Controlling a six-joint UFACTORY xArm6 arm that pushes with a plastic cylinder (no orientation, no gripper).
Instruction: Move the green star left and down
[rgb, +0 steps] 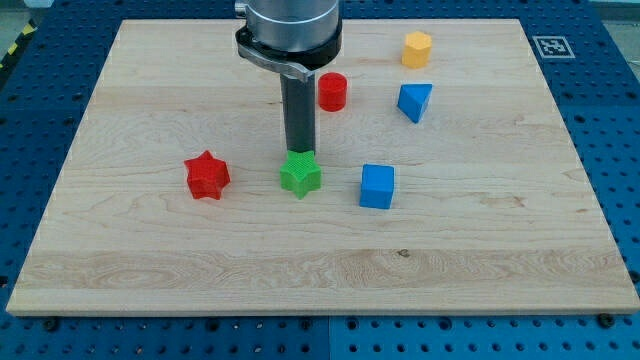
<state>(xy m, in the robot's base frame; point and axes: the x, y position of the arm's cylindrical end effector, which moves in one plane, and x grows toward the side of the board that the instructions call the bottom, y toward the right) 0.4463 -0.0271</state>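
The green star (300, 175) lies near the middle of the wooden board (320, 290). My tip (299, 152) stands right at the star's top edge, touching or nearly touching it from the view's top side. The rod rises straight up from there to the arm's grey body at the view's top.
A red star (207, 176) lies to the left of the green star. A blue cube (377, 187) lies to its right. A red cylinder (332, 92), a blue triangular block (414, 102) and a yellow hexagonal block (417, 49) lie toward the view's top right.
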